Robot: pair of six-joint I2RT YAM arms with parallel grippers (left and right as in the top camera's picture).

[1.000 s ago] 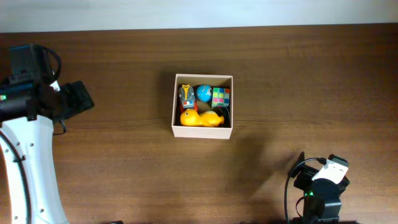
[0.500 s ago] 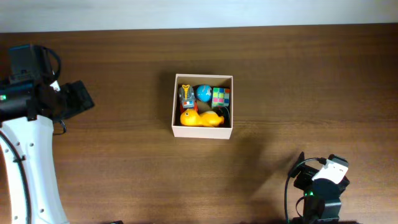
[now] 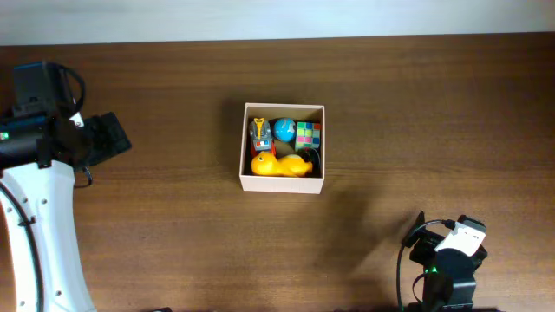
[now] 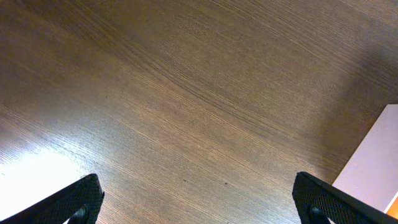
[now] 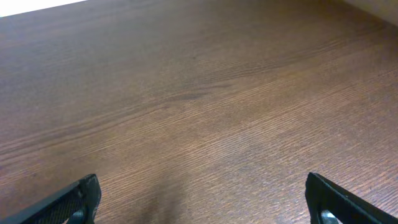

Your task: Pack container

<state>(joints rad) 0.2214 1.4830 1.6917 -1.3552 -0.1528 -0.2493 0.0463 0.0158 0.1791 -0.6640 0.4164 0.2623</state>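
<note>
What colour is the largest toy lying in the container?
The toy is yellow; the overhead view shows it best.

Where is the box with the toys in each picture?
Overhead: the container sits in the middle of the table, with toys inside.
Left wrist: only a pale wall at the right edge, probably the container.
Right wrist: not in it.
Shared landmark: the brown wooden table.
</note>
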